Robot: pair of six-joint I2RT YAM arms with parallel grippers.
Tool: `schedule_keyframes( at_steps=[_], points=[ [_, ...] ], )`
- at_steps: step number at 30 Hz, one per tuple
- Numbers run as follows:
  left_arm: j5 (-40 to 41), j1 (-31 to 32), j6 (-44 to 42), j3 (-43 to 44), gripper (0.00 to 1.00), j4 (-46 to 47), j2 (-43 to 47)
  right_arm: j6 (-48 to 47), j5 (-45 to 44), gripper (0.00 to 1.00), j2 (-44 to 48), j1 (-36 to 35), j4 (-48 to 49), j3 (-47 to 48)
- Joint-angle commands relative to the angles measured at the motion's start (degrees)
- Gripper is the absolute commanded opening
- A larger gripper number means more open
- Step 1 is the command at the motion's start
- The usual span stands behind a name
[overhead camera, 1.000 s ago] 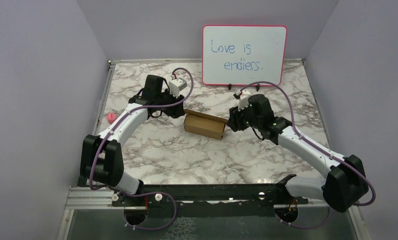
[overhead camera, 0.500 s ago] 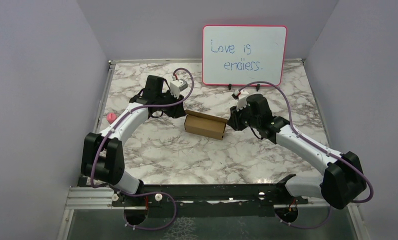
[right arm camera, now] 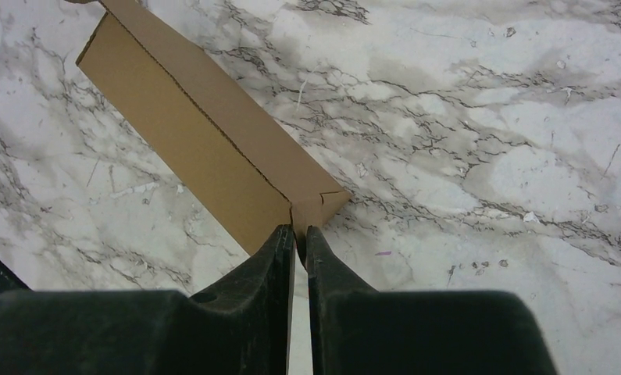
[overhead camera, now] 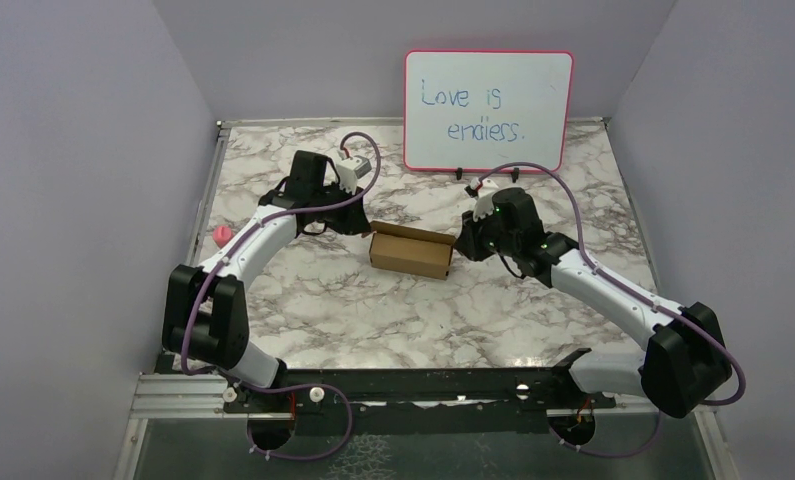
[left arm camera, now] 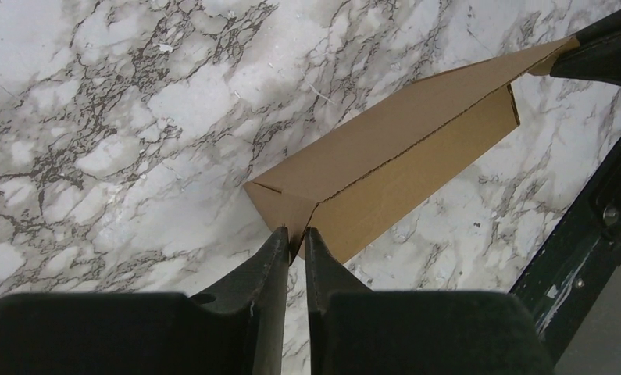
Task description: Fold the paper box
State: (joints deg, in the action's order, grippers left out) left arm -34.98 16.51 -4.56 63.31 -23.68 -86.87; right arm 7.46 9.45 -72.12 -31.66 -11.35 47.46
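The paper box (overhead camera: 410,250) is a small brown cardboard box lying on the marble table (overhead camera: 393,320), slanted a little, between the two arms. My left gripper (overhead camera: 365,228) is at its left end. In the left wrist view the left gripper (left arm camera: 294,234) is shut on the corner flap of the paper box (left arm camera: 401,164). My right gripper (overhead camera: 461,243) is at the box's right end. The right wrist view shows the right gripper (right arm camera: 300,232) pinching the end flap of the paper box (right arm camera: 190,133). Each end's flap edge is hidden between the fingers.
A pink-framed whiteboard (overhead camera: 488,110) with blue writing stands at the back of the table. A small pink object (overhead camera: 220,234) lies by the left edge. Grey walls close in the left, right and back sides.
Both grippers have narrowed from part open to shut on the box's ends. The arms and the box have barely shifted.
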Motion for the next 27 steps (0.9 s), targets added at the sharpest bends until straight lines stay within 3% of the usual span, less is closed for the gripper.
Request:
schedule_keyframes(
  at_steps=[1, 12, 27],
  points=[
    [3.0, 0.3, 7.2, -1.0, 0.14, 1.9, 3.1, 2.8, -1.3, 0.16, -0.5, -0.6, 1.3, 2.0],
    [9.5, 3.8, 17.0, -6.8, 0.14, 8.5, 7.7, 8.1, -6.1, 0.16, -0.3, -2.4, 0.3, 3.1],
    [17.6, 8.6, 19.7, -9.3, 0.14, 10.0, 9.4, 14.8, -13.2, 0.13, -2.2, -4.5, -1.9, 4.1]
  ],
)
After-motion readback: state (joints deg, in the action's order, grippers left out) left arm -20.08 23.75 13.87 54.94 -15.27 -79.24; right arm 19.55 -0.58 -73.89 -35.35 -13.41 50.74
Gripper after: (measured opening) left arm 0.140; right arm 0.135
